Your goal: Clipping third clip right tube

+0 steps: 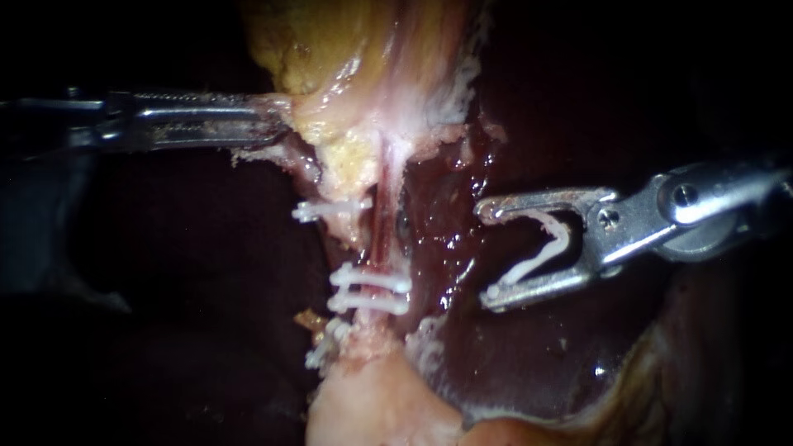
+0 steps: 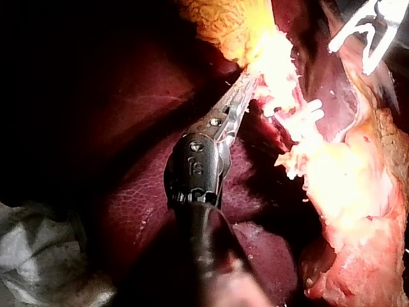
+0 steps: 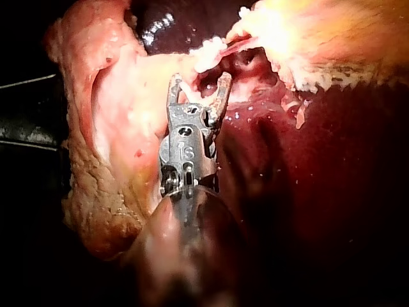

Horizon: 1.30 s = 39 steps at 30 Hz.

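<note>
Currently holding the left instrument (image 1: 277, 122) in almost level from the left, jaws clamped together on a flap of pale tissue (image 1: 268, 152) at the edge of the yellowish lump (image 1: 330, 58). Reaching in from the right with the right instrument (image 1: 489, 256), shaft sloping gently down toward its tip, tip aimed sideways at the tube (image 1: 385, 216). With jaws spread wide there, yet gripping a loaded clip (image 1: 549, 246): white, bent into an open V, one leg against each jaw, mouth facing the tube. Parked beside the tube, apart from it, over dark red liver (image 1: 512, 363); not yet around anything. As for the tube: thin and reddish, running top to bottom through the middle of the endoscope view, between the yellowish lump above and a pale pink mass (image 1: 372, 405) below. Already carrying two white clips (image 1: 372, 282) across its lower stretch, close together, one just under the other. Flanked on its left by an upper clip (image 1: 330, 210) and a lower cluster of clips (image 1: 325, 345), both on pale tissue.
</note>
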{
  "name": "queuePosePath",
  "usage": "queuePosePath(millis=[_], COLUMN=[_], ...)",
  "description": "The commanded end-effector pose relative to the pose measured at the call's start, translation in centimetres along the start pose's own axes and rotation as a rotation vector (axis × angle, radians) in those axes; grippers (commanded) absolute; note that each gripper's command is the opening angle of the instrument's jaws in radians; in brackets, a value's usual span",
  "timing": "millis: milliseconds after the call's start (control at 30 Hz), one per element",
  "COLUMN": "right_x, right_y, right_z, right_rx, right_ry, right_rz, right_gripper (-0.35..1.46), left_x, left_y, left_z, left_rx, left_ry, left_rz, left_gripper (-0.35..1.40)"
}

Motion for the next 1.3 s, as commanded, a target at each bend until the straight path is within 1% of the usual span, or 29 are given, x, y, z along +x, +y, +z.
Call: queuePosePath(millis=[33,100,167,200,300,400,433,500,633,700,900,1067,1233,1300], right_x=[0.00,0.00,-0.01,-0.01,-0.01,-0.01,-0.01,-0.01,0.00,0.02,0.02,-0.04,-0.09,-0.11], right_y=[0.00,0.00,0.01,0.01,0.01,0.01,0.01,0.01,0.02,0.06,0.17,0.23,0.27,0.29], right_z=[0.00,0.00,0.00,0.00,0.00,0.00,0.00,0.00,0.03,0.09,0.36,0.68,0.99,1.09], right_rx=[0.000,0.000,0.000,0.000,0.000,0.003,0.003,0.003,0.001,-0.003,-0.017,-0.033,-0.025,-0.031], right_ry=[0.000,0.000,0.000,0.000,0.000,0.001,0.001,0.001,0.001,0.000,0.007,0.012,0.021,0.022], right_rz=[0.000,0.000,0.000,0.000,0.000,0.000,0.000,0.000,0.001,0.009,0.118,0.209,0.269,0.286], right_gripper=[0.50,0.50,0.50,0.50,0.50,0.50,0.50,0.50,0.50,0.50,0.49,0.49,0.48,0.48], left_x=[0.00,0.01,0.07,0.10,0.27,0.42,0.46,0.52,0.52,0.51,0.51,0.50,0.49,0.49], left_y=[0.00,-0.01,-0.02,-0.02,-0.04,-0.02,-0.01,0.02,0.06,0.06,0.06,0.07,0.07,0.07], left_z=[-0.01,-0.06,-0.14,-0.19,-0.38,-0.57,-0.61,-0.67,-0.68,-0.67,-0.67,-0.66,-0.66,-0.66], left_rx=[-0.002,-0.005,-0.015,-0.019,-0.010,-0.003,-0.003,-0.001,0.000,0.001,0.002,0.002,0.003,0.003], left_ry=[0.000,-0.001,-0.005,-0.006,-0.006,0.019,0.024,0.027,0.031,0.031,0.031,0.032,0.032,0.032], left_rz=[0.001,0.000,-0.002,-0.004,-0.012,-0.023,-0.032,-0.024,-0.026,-0.025,-0.025,-0.025,-0.024,-0.024], left_gripper=[-0.35,-0.35,-0.35,-0.35,-0.35,-0.35,-0.35,-0.35,-0.35,-0.35,-0.35,-0.35,-0.35,-0.35])
